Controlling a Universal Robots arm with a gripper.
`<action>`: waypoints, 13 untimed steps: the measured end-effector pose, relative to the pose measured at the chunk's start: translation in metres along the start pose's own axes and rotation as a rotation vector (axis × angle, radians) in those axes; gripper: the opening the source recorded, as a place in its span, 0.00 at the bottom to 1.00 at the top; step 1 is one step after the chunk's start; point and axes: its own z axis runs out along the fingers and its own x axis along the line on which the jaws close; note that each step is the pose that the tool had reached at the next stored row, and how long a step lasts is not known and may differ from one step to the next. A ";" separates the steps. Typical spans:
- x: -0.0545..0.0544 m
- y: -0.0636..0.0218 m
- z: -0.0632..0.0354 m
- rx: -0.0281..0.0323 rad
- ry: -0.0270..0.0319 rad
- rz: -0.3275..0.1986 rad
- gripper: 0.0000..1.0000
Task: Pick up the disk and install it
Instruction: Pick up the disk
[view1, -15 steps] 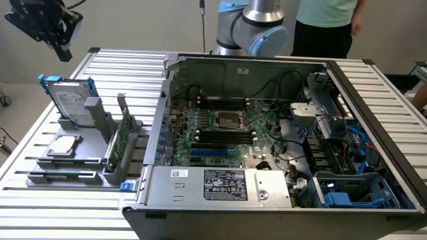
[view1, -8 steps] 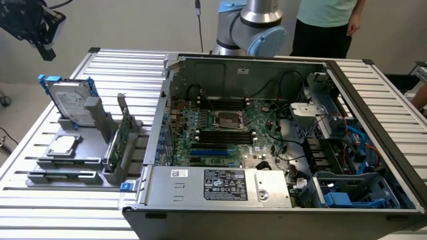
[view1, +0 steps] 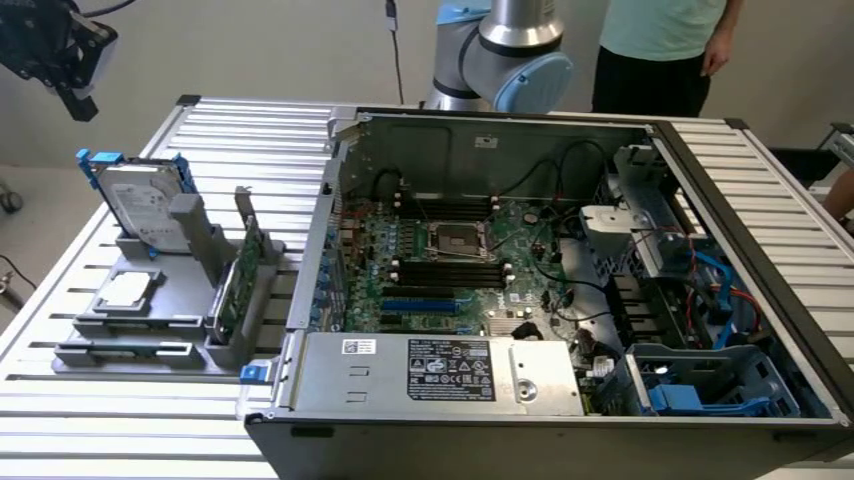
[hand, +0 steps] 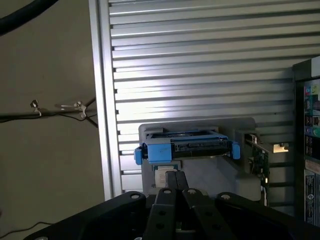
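- Nearest in the exterior view, an open computer case (view1: 507, 150) lies on the slatted metal bench (view1: 254, 130). Its power supply (view1: 441, 370) is at the front and the motherboard (view1: 454, 250) is behind that.
- At the exterior view's left of the case, a grey holder (view1: 127, 352) sits on the bench. A square silver chip (view1: 124, 290) lies flat on it, and a green circuit card (view1: 234, 285) stands on edge beside the chip.
- Further back in the same holder, the disk (view1: 140, 205) stands upright in its slot, with blue rails along its edges and nothing touching it. In the wrist view the disk (hand: 187, 146) is seen edge-on, with a blue rail end at each side.
- The end effector (view1: 78, 95) hangs in the air above the bench at the exterior view's left, well apart from the disk.
- In the wrist view the end effector (hand: 175, 176) has its fingers (hand: 167, 187) pressed together with nothing between them.
- Farthest back, the arm's base (view1: 514, 50) rises behind the case, and a person (view1: 661, 40) stands behind the bench.
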 end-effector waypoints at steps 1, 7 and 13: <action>0.000 0.0000 0.0000 0.0000 0.0000 0.000 0.11; 0.000 0.0000 0.0000 0.0000 0.0000 0.000 0.11; 0.000 0.0000 0.0002 0.0006 0.0003 -0.015 0.11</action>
